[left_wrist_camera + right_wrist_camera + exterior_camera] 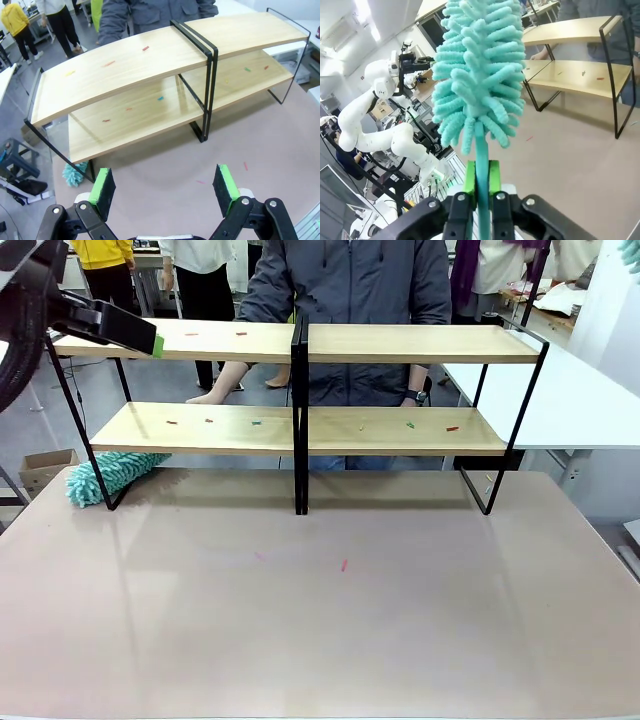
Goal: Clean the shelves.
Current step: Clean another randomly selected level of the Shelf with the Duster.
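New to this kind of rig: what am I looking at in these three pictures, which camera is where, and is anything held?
It is a two-armed robot at a table, with a person standing opposite. The front picture looks across the table from the robot's side. The other two come from cameras on each wrist, looking along the fingers. On the table stand the shelves, four wooden boards in two black frames, sprinkled with small coloured scraps; a few lie on the table too. The left gripper is open and empty, raised near the shelves' left end. The right gripper is shut on the handle of a teal duster. A second teal duster lies by the shelves' left leg.
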You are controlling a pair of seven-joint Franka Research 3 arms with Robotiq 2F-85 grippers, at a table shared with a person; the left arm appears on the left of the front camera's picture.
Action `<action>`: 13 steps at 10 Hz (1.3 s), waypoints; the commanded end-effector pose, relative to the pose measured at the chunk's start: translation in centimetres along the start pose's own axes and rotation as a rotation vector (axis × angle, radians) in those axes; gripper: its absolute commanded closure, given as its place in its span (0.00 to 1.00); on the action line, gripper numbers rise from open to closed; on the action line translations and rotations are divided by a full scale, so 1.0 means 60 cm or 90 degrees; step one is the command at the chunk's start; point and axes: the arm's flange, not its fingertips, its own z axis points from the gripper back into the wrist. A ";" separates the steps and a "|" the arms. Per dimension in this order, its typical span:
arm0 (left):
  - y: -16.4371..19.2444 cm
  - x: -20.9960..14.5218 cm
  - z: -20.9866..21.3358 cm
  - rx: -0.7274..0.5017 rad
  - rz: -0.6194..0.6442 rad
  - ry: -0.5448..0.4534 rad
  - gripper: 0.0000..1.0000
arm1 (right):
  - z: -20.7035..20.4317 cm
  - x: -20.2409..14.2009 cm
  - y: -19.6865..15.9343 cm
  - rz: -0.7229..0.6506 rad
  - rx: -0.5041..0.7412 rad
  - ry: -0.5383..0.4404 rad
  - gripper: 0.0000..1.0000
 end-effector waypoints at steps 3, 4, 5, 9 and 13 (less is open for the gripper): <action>0.002 0.001 0.003 0.007 0.000 0.001 0.00 | 0.001 0.008 0.004 0.018 0.005 -0.012 0.88; 0.002 0.001 0.003 0.007 0.000 0.001 0.00 | 0.001 0.008 0.004 0.018 0.005 -0.012 0.88; 0.002 0.001 0.003 0.007 0.000 0.001 0.00 | 0.001 0.008 0.004 0.018 0.005 -0.012 0.88; 0.002 0.001 0.003 0.007 0.000 0.001 0.00 | -0.002 0.000 0.000 -0.002 0.001 -0.001 0.88; 0.002 0.001 0.003 0.007 0.000 0.001 0.00 | -0.319 0.074 0.094 0.090 -0.154 0.371 0.88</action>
